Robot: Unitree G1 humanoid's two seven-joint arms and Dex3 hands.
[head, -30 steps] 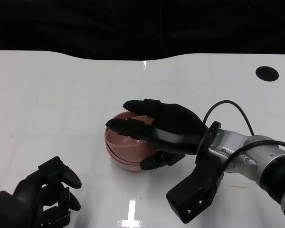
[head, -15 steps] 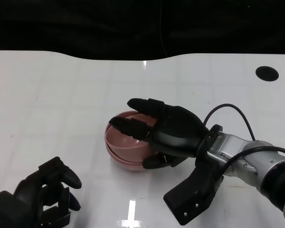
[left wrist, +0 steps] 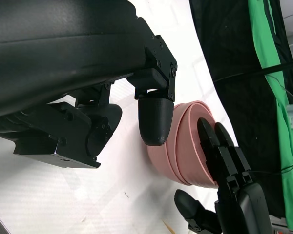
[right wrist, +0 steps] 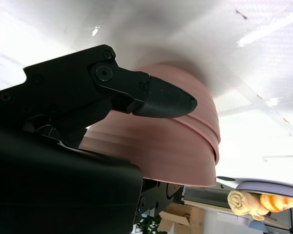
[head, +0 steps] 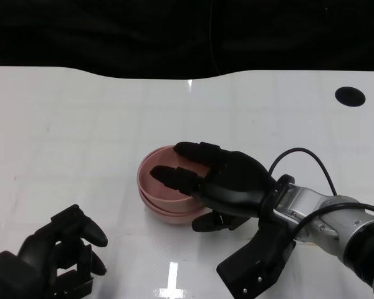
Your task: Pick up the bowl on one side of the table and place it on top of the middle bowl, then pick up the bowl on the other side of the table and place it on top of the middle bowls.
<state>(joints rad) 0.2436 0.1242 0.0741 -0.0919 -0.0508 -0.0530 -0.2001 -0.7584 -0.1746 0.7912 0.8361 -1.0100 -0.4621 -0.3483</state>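
Head view shows the nesting that the left wrist view shows too: pink bowls stacked mid-bench, right hand at their 4 o'clock, fingers over the rim, thumb outside, not clamping it; left hand at 7 o'clock, fingers curled on nothing.

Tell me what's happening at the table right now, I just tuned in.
The right hand is at the stack of pink bowls in the middle of the white table, its fingers reaching over the rim into the top bowl. The bowls sit nested on the table. The left hand rests near the table's front edge, fingers curled, holding nothing. No other bowl shows on the table.
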